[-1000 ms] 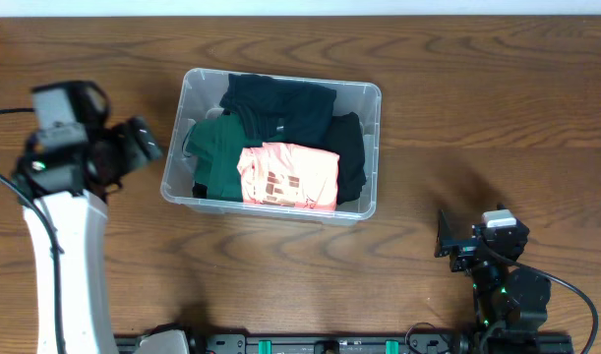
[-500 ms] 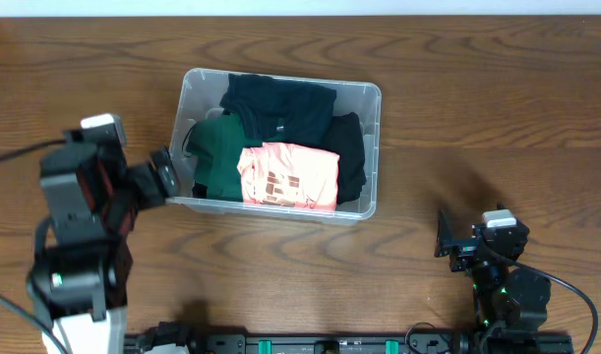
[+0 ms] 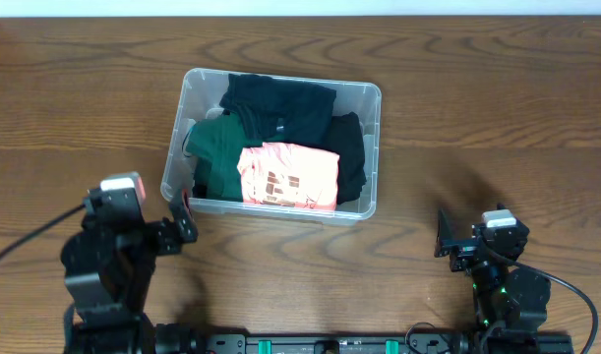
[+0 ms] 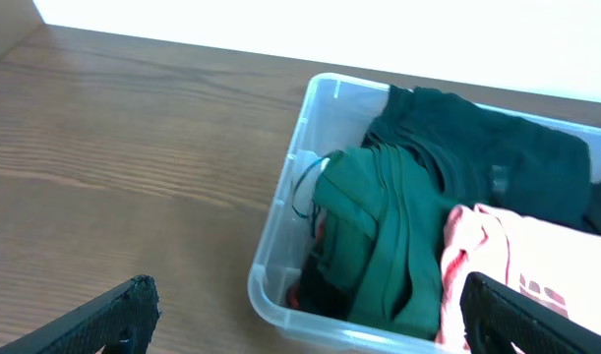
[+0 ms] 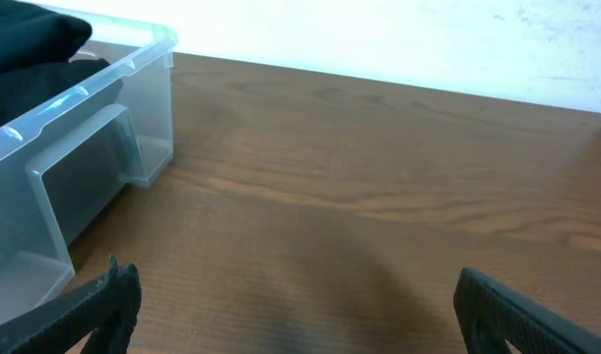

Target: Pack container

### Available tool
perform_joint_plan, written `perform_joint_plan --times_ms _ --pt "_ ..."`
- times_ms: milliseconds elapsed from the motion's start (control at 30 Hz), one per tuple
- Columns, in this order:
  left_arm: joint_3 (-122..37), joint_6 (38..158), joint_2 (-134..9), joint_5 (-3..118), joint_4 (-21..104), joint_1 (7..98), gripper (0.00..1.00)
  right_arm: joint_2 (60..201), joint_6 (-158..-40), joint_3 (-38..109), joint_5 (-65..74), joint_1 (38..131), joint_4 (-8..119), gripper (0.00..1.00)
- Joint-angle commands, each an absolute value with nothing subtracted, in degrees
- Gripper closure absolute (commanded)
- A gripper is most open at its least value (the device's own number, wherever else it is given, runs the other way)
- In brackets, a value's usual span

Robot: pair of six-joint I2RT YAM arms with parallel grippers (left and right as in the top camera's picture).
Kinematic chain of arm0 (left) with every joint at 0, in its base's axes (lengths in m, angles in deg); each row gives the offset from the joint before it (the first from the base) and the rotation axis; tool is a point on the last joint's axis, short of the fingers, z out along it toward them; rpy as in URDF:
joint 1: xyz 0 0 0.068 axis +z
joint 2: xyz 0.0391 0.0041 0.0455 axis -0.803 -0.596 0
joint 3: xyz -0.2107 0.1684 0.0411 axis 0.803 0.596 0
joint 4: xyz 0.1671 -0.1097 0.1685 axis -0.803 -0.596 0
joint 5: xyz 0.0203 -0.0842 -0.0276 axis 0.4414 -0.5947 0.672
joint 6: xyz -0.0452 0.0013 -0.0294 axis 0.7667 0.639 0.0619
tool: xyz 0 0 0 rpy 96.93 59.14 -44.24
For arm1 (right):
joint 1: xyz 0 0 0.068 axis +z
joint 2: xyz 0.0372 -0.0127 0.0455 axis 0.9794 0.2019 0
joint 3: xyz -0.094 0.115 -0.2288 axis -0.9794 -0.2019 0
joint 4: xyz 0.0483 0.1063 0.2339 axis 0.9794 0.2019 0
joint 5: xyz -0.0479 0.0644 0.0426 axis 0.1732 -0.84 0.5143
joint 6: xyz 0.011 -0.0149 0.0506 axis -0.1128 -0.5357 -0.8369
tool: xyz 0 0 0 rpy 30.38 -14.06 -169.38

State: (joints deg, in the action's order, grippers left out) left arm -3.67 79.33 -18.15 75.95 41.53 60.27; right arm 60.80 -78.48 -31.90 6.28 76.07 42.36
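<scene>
Withdrawn from the container (image 3: pixel 375 138) since earlier, the left end effector (image 3: pixel 179 226) stands open, empty, like the unmoved right end effector (image 3: pixel 446 239). Garments (image 3: pixel 288 175) fill it; we judge packing finished.

Black arms (image 3: pixel 108 270), thin black cables (image 3: pixel 34 234)

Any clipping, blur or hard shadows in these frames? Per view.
Overhead: even light, sharp, only a soft shadow on the table to the right of the container. Left wrist: the strip beyond the table edge is blown out white, and the clothes look slightly soft. Right wrist: same white clipping at the top, faint shadow on the wood in the foreground.
</scene>
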Motion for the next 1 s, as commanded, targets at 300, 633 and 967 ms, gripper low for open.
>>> perform_joint_plan --times_ms 300,633,967 --pt "4.66 78.15 -2.20 73.85 42.02 53.58 0.02 60.41 -78.92 -32.16 6.83 76.50 42.29 0.01" --pt "13.58 78.17 7.24 73.83 43.33 53.43 0.02 60.41 -78.92 -32.16 6.83 76.50 42.29 0.01" --pt "21.20 78.37 8.82 73.87 48.11 52.71 0.02 60.41 -78.92 -32.16 6.83 76.50 42.29 0.01"
